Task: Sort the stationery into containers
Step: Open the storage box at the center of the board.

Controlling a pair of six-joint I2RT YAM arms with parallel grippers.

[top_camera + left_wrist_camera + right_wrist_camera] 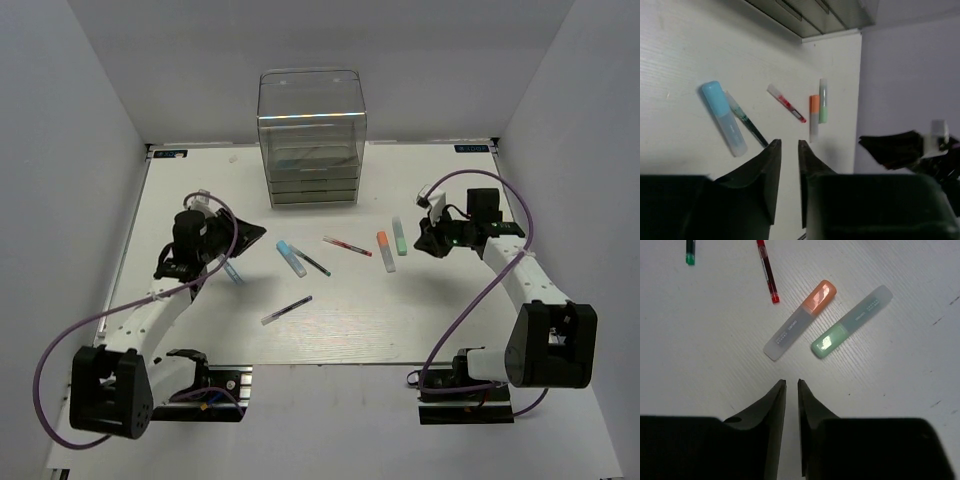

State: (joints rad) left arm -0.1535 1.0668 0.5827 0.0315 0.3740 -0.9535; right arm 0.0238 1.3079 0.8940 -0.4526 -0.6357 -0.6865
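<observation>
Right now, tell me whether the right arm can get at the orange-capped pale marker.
Probably yes: the orange-capped pale marker lies just ahead of the right hand, with nothing between; the green-capped marker beside it lies apart.

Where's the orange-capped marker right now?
In the top view, the orange-capped marker lies right of centre, between the red pen and the green-capped marker.

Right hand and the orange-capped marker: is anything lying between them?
No. In the right wrist view, only bare white table lies between the right hand and the orange-capped marker.
</observation>
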